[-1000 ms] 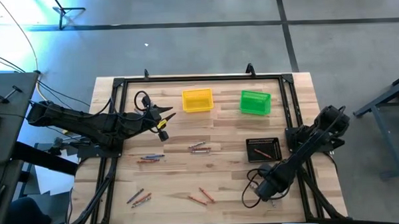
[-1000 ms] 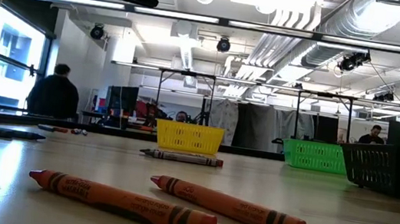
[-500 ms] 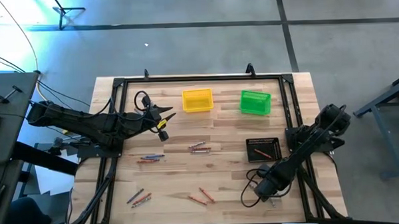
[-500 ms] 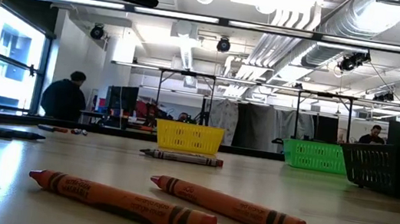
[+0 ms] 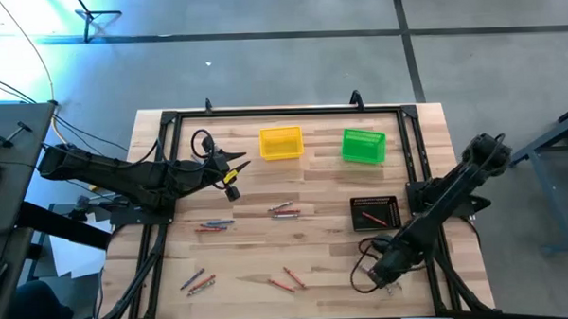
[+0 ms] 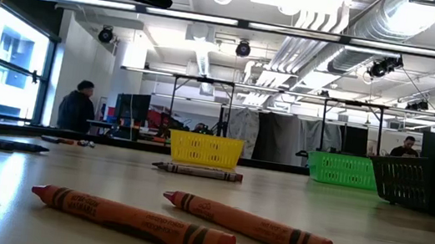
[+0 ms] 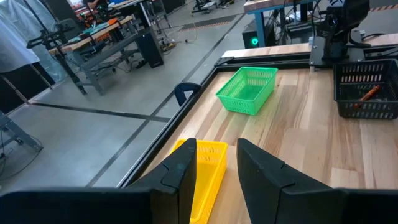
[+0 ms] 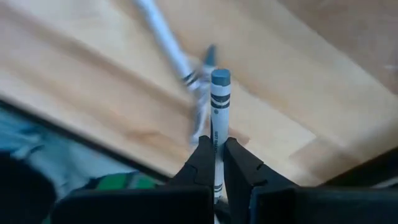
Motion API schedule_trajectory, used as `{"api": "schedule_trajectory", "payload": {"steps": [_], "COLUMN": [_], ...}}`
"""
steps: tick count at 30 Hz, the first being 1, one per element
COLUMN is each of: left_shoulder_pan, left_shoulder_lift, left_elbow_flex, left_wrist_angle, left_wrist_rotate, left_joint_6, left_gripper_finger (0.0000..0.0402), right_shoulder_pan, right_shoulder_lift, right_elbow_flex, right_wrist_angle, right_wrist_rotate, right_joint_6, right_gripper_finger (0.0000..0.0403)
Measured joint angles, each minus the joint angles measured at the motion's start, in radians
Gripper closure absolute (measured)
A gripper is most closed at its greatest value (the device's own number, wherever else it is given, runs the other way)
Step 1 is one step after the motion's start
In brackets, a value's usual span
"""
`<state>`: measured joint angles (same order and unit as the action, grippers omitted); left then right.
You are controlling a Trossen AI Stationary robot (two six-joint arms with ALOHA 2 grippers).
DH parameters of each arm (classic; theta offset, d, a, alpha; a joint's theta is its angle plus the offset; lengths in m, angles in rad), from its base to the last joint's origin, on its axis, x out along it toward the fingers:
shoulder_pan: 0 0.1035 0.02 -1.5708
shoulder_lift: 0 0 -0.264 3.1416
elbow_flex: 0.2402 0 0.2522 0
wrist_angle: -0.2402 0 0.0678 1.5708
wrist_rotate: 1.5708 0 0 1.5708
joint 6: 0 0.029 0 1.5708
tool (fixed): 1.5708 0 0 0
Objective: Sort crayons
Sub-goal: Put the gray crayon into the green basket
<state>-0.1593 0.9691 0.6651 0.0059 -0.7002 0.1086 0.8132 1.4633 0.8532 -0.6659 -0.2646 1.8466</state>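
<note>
Right arm has swung outward since a second ago, and the right gripper (image 8: 216,163) now sits low near the table's (image 5: 314,192) front right corner, fingers (image 8: 202,163) clamped on a grey crayon (image 8: 218,118). Left gripper (image 5: 235,167) hovers beside the yellow bin (image 5: 281,143), fingers apart, holding nothing. Loose crayons (image 5: 283,210) lie scattered mid-table; one orange crayon (image 5: 372,216) rests in the black bin (image 5: 375,212).

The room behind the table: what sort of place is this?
Probably a robotics lab or workshop: exposed ceiling ducts, other framed workbenches, and a person working at screens beyond the yellow bin.
</note>
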Motion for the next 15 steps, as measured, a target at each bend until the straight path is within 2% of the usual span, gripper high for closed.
{"api": "schedule_trajectory", "payload": {"steps": [3,7,11,15], "left_shoulder_pan": [0.0,0.0,0.0,0.0], "left_shoulder_lift": [0.0,0.0,0.0,0.0], "left_elbow_flex": [0.0,0.0,0.0,0.0], "left_wrist_angle": [0.0,0.0,0.0,0.0], "left_wrist_rotate": [0.0,0.0,0.0,0.0], "left_joint_6": [0.0,0.0,0.0,0.0], "left_gripper_finger": [0.03,0.03,0.03,0.03], "right_shoulder_pan": [0.009,-0.005,-0.063,-0.151], "right_shoulder_lift": [-0.08,-0.177,-0.243,-0.274], "right_elbow_flex": [0.0,0.0,0.002,0.002], "right_wrist_angle": [-0.008,-0.108,-0.324,-0.58], "right_wrist_rotate": [0.147,0.43,0.655,0.791], "right_joint_6": [0.013,-0.01,-0.022,-0.023], "right_gripper_finger": [0.04,0.04,0.04,0.04]}}
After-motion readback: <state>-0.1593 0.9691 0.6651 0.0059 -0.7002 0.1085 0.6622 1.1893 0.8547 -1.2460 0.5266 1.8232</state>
